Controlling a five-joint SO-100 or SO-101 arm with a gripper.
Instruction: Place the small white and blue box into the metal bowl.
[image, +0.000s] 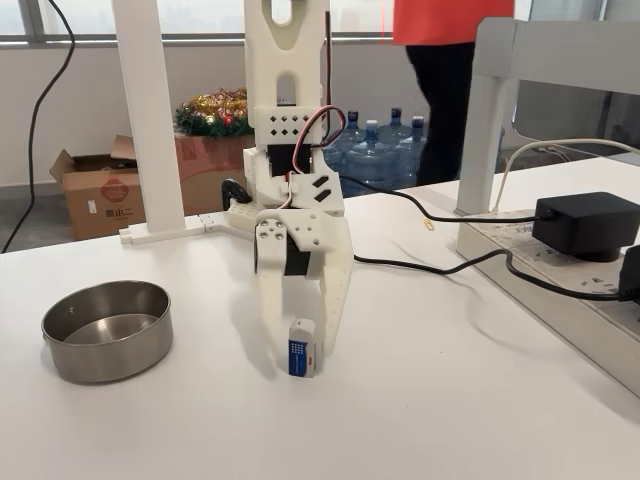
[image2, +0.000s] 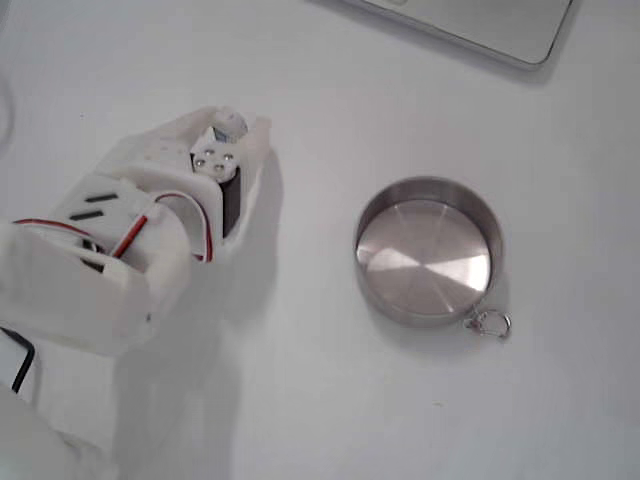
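Small white and blue box (image: 301, 348) stands upright on the white tabletop (image: 450, 400), its blue front panel facing the camera in a fixed view, well apart from the metal bowl (image: 107, 330). Going left to right in that view, the bowl sits toward the left side of the tabletop, round, straight-walled and shiny inside, with nothing in it. To its right the white arm comes down from above, red and black wires looping at its joint, and its end effector (image: 296, 358) points down at the tabletop with one finger on either side of the box; the fingers look close against the box, but whether they are clamped on it cannot be told. Further right a black cable (image: 450, 266) trails across the tabletop to a black power adapter (image: 586, 222). In the other fixed view, which looks down from above, the arm (image2: 120, 250) lies at the left and the bowl (image2: 430, 250) at the right, a small metal ring (image2: 492, 323) at its lower rim; the box is partly visible between the fingertips there.
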